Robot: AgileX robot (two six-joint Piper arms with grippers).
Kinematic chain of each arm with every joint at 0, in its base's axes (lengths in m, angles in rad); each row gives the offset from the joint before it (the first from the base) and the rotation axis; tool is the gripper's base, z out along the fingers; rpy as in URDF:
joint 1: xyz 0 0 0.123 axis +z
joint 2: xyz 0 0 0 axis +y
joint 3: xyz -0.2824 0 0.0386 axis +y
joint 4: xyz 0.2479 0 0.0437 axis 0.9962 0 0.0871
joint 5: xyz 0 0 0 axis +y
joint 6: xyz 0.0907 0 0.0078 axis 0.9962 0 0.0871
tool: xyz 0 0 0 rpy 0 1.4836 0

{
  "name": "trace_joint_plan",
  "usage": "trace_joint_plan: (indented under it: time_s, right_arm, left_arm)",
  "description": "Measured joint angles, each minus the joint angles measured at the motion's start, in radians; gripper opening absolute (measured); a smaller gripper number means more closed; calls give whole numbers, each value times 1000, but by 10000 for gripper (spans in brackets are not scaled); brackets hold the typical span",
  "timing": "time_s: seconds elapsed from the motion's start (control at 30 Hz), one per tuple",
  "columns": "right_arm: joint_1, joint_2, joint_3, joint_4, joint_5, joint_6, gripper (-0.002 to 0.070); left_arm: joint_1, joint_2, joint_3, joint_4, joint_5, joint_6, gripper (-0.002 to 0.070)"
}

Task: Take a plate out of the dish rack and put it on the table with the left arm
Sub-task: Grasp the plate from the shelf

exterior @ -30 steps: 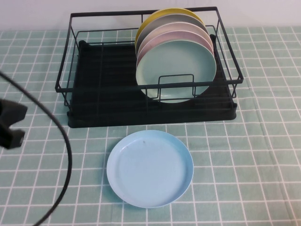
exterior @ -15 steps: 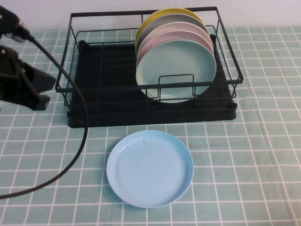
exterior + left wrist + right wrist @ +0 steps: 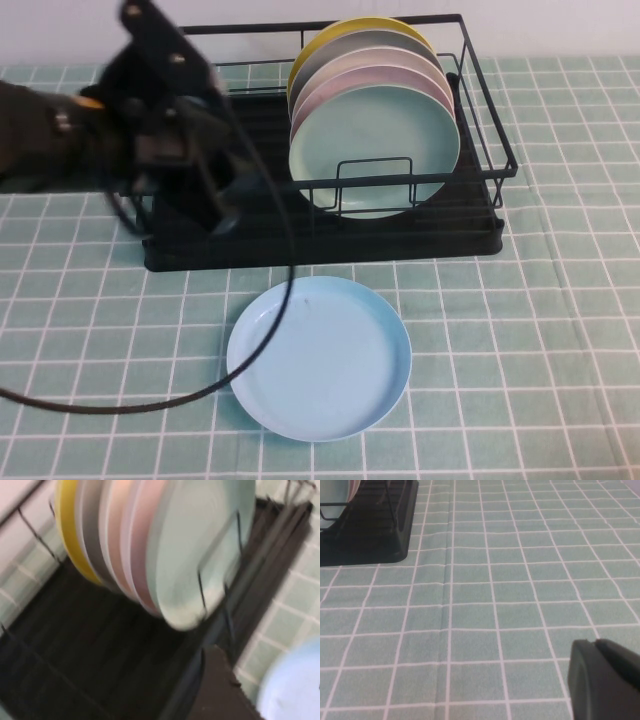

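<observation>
The pale mint-green plate [image 3: 375, 150] stands upright at the front of a row of plates in the black wire dish rack [image 3: 480, 235]. Behind it are pink, grey and yellow plates. My left gripper [image 3: 222, 205] hangs over the rack's left part, left of the plates and apart from them. In the left wrist view the mint plate [image 3: 200, 555] is close ahead, and the left gripper [image 3: 215, 690] shows as a dark blurred shape. My right gripper [image 3: 600, 680] is shut and empty, low over the checked table [image 3: 485, 605].
A sky-blue plate [image 3: 318, 358] lies flat on the teal checked table [image 3: 520, 330] in front of the rack; it also shows in the left wrist view [image 3: 295, 690]. A black cable [image 3: 270, 330] loops from the left arm over the table. The rack's corner [image 3: 370, 525] shows in the right wrist view.
My left arm has swung from the table's left edge up and right, and now reaches over the rack's left part toward the plates. The plates have not moved.
</observation>
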Motion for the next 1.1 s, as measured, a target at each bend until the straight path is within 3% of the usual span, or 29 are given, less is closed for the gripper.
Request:
trace_joint_plan:
  time_s: [0.13,0.23,0.63,1.1]
  right_arm:
    - [0,0,0,0,0,0,-18]
    - [0,0,0,0,0,0,-18]
    - [0,0,0,0,0,0,-18]
    - [0,0,0,0,0,0,-18]
  left_arm:
    - [-59,79,-40,-29,-148,26,358]
    - [-66,162,-126,-83,-161,32,355]
    - [-66,481,-504,-147,-7,41,353]
    - [-66,544,-546,-147,30,112,352]
